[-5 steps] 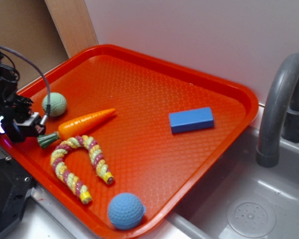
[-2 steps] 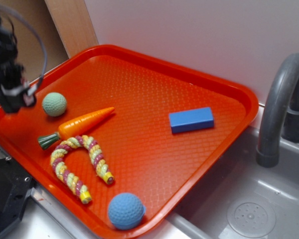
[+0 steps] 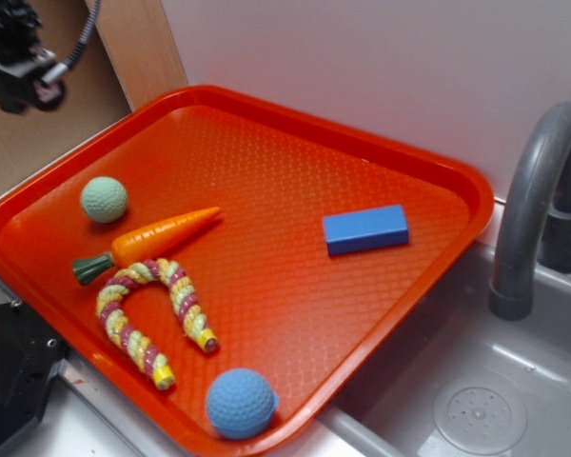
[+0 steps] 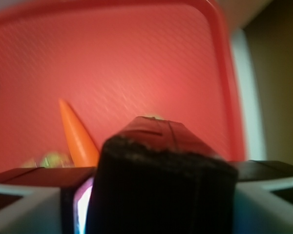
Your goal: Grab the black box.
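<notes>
Clamped between the jaws of the gripper (image 4: 161, 204): the black box (image 4: 161, 170), pressed on both sides. Matte, dark, cube-like, with slightly rounded top edges (blurred, filling the wrist view). Held high, with the orange tray (image 4: 136, 63) and carrot (image 4: 78, 134) beneath.

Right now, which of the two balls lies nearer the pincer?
The pale green ball, near the tray's left corner below the raised pincer; the blue ball sits at the front edge.
</notes>
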Available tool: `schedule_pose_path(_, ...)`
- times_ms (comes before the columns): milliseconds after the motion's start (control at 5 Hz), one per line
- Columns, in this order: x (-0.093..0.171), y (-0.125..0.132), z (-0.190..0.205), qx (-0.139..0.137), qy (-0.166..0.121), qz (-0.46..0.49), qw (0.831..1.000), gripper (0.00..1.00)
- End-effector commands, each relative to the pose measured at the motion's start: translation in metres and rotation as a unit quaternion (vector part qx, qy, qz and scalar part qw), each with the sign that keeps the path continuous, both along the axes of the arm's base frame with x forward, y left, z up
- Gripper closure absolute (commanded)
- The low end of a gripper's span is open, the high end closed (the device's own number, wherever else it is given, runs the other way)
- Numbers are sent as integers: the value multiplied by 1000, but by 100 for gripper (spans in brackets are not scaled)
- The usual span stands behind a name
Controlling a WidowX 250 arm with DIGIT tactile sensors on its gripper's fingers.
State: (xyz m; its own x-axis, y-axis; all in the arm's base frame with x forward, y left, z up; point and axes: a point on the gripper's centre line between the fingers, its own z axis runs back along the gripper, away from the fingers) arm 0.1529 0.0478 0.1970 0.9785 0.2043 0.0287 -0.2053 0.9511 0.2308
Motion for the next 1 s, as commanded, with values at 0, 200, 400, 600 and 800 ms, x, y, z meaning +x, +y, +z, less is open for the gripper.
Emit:
schedule_pose_path(0, -3, -43, 90, -2, -10, -39, 999, 100)
schedule_pose_path(200, 3, -38, 87, -19, -18, -47, 999, 100)
schedule_pose_path(400, 16, -34, 76, -54, -73, -74, 993, 100)
schedule_pose_path(600, 43, -37, 60, -62, -86, -70, 992, 100)
schedule_pose_path(800, 59, -40, 50, -58, -71, -67, 994, 100)
